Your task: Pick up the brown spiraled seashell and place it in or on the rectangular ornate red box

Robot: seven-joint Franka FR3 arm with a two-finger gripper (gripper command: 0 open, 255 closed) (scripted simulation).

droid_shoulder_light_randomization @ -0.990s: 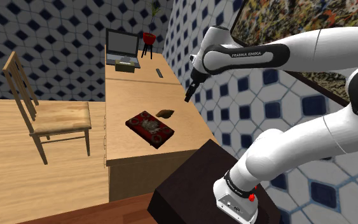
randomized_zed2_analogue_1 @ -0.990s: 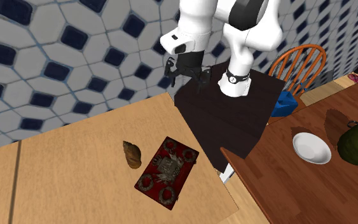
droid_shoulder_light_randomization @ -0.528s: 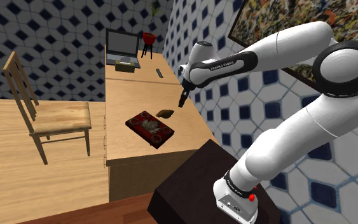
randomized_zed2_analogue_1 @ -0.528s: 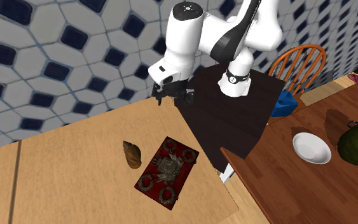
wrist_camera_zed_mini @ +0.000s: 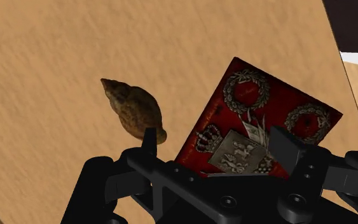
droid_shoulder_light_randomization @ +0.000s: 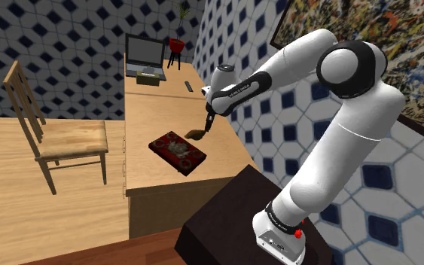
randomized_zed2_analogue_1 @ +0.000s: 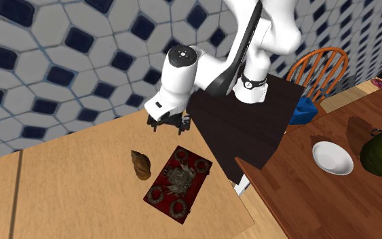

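Note:
The brown spiraled seashell (droid_shoulder_light_randomization: 196, 135) lies on the wooden desk (droid_shoulder_light_randomization: 157, 105), right beside the far edge of the ornate red box (droid_shoulder_light_randomization: 178, 151), a flat rectangle with silver wreaths. My gripper (droid_shoulder_light_randomization: 207, 126) hovers just above the desk, close to the shell on the wall side. From the second exterior view the gripper (randomized_zed2_analogue_1: 168, 125) hangs past the shell (randomized_zed2_analogue_1: 140, 165) and box (randomized_zed2_analogue_1: 179, 182), toward the stand. In the wrist view my gripper (wrist_camera_zed_mini: 217, 143) is open with nothing held; the shell (wrist_camera_zed_mini: 133, 109) sits beyond one finger (wrist_camera_zed_mini: 149, 139), and the box (wrist_camera_zed_mini: 254, 124) spans the gap.
A laptop (droid_shoulder_light_randomization: 144, 54), a small box (droid_shoulder_light_randomization: 148, 77), a remote (droid_shoulder_light_randomization: 189, 87) and a red ornament (droid_shoulder_light_randomization: 176, 45) stand at the desk's far end. A wooden chair (droid_shoulder_light_randomization: 52, 128) is beside the desk. The dark stand (randomized_zed2_analogue_1: 250, 122) borders it; another table holds a bowl (randomized_zed2_analogue_1: 332, 157).
The arm has swung down and toward the shoulder view's left, bringing the gripper from high near the wall to just above the desk beside the shell. Shell and box have not moved.

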